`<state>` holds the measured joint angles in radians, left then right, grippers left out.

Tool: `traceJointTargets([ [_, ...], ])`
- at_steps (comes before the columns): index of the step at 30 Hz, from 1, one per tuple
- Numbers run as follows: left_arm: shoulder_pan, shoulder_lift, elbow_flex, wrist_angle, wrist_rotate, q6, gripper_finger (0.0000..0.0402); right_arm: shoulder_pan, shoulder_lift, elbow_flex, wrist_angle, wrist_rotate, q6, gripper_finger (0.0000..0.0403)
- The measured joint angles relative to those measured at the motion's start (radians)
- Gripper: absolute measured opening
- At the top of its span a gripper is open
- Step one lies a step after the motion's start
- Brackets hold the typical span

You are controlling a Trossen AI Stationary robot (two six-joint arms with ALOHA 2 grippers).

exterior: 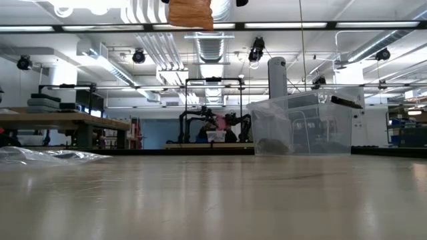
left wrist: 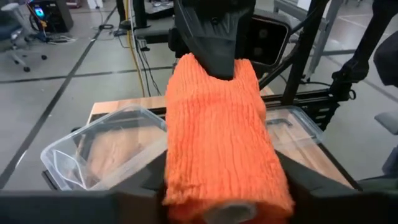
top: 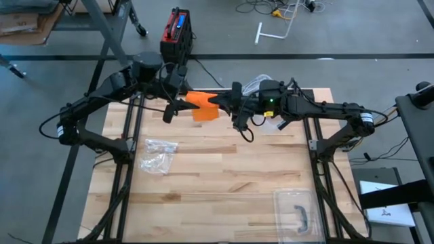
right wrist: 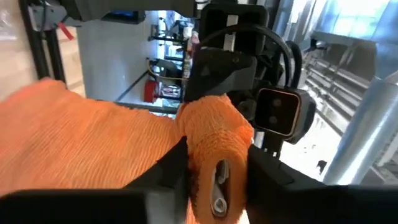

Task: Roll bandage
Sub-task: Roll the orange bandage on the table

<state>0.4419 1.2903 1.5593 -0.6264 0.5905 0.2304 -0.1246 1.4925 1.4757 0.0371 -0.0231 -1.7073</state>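
Both arms meet above the far edge of the wooden table [top: 224, 169], holding an orange bandage [top: 203, 106] in the air between them. The right gripper [top: 215, 101] is clamped on the rolled end of the bandage — in the right wrist view its two fingers [right wrist: 166, 165] press the roll from either side, with the loose strip running away flat. The left gripper [top: 178, 105] sits at the other end of the strip; in the left wrist view the cloth runs between its two fingers [left wrist: 314, 177], which are gripping it.

Most of the tabletop lies open. A crumpled clear plastic bag [top: 157, 154] rests near the left edge, and a clear plastic box [top: 297, 210] stands at the near right corner, well apart from the arms. In the low view the bandage hangs high above the bare boards.

Beyond the table — grey floor, a red and black case [top: 176, 32], loose cables.
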Motion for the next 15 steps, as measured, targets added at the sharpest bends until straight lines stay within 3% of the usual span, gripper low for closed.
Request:
traceJointTargets([
  [5, 0.0, 0.0, 0.0, -0.005, -0.002, 0.021, 0.0088, 0.008, -0.001, -0.002, -0.031, 0.017, 0.109, 0.0155],
  [8, 0.001, -0.001, 0.0, -0.003, -0.009, 0.042, 0.0056, 0.016, -0.001, -0.003, -0.033, 0.044, 0.308, 0.0195],
  [12, 0.0, -0.003, 0.0, 0.01, -0.072, 0.092, 0.0049, 0.018, -0.012, 0.007, -0.025, 0.018, 0.745, 0.0247],
  [15, 0.0, -0.005, 0.0, 0.011, -0.149, 0.149, 0.0065, 0.013, -0.02, 0.022, -0.002, 0.024, 0.98, 0.0282],
])
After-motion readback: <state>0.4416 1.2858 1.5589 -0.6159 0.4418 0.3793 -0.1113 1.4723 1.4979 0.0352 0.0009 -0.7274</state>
